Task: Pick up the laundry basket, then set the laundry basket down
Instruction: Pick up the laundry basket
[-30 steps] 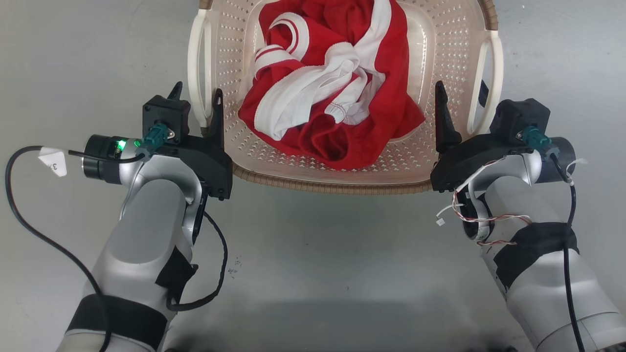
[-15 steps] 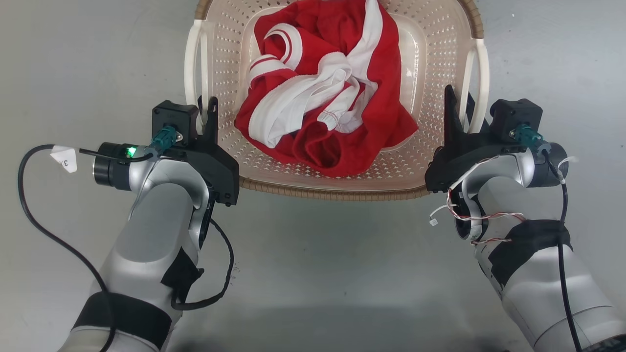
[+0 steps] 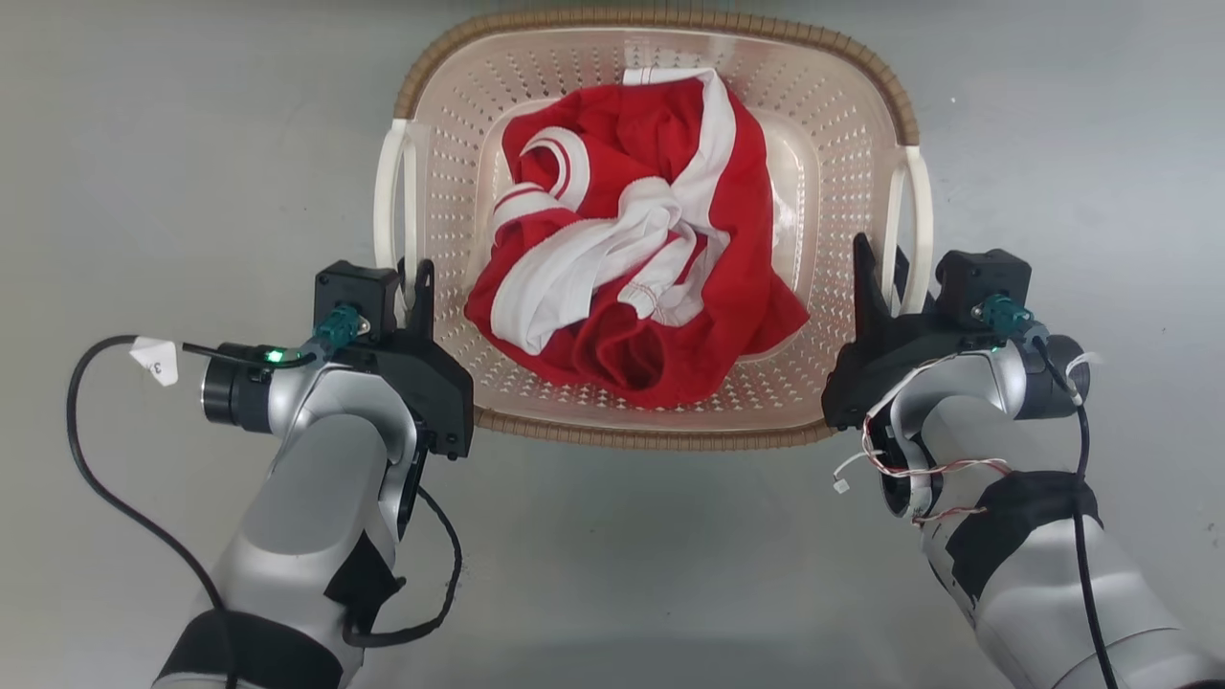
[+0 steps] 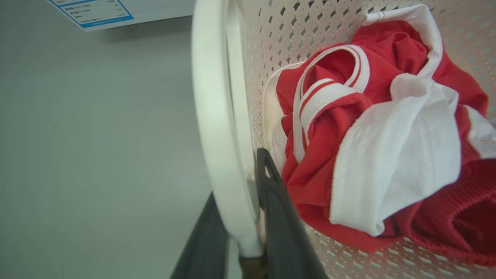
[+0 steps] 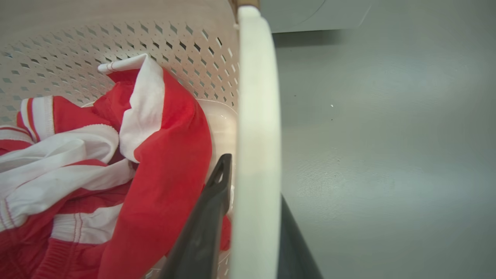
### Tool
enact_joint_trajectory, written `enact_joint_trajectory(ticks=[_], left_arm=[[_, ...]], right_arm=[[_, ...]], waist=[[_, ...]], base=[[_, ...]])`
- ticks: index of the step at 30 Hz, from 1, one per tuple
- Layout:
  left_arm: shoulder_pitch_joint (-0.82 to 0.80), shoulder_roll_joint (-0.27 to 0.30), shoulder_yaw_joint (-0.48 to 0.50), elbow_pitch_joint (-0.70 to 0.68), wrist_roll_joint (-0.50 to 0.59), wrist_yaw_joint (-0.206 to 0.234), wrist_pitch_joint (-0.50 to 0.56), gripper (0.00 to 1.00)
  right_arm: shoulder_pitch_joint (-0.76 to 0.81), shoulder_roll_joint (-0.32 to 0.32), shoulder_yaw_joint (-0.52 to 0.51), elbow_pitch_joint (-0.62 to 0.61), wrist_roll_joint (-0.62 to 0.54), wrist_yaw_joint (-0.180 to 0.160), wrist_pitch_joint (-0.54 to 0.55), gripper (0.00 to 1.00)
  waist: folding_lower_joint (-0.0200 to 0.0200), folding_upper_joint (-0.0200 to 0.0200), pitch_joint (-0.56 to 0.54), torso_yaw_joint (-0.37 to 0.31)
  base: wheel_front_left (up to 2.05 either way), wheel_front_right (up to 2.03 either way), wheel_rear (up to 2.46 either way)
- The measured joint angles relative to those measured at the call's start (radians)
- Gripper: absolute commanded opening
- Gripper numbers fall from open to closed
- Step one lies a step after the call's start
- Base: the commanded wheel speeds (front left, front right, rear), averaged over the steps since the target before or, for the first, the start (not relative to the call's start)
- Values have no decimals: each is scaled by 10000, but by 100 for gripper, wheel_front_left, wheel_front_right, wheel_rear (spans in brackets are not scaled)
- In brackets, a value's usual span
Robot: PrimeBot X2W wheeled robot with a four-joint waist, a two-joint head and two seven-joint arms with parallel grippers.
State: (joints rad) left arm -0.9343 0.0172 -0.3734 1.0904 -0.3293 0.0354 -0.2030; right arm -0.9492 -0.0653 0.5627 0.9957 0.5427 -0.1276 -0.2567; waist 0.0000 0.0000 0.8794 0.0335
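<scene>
Laundry basket sits centred ahead of the robot, between the two arms, over grey floor. Whether its base touches the floor cannot be told.

Contents: one crumpled red-and-white garment, heaped in the middle of the basket.

Left claw: clamped on the white left handle at the end nearer the robot. One dark finger is on the basket side, the other on the floor side, both against the plastic.

Right claw: clamped the same way on the white right handle, with the inner finger just beside the garment and the outer finger on the floor side
</scene>
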Motion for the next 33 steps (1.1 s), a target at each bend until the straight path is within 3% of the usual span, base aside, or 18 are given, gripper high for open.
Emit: enact_joint_trajectory(ticks=[17,33], left_arm=[[1646,-13,-926,314,-1129,105,-84,0],[3485,-12,-1756,721,-1881,192,337,0]], right_arm=[[1333,79,1089,560,897,0,17,0],[3267,130,2318,587,2088,-2,897,0]], waist=[[-1,0,-1939,-114],[-2,-1,-4389,-158]], base=[[0,0,0],[0,0,0]])
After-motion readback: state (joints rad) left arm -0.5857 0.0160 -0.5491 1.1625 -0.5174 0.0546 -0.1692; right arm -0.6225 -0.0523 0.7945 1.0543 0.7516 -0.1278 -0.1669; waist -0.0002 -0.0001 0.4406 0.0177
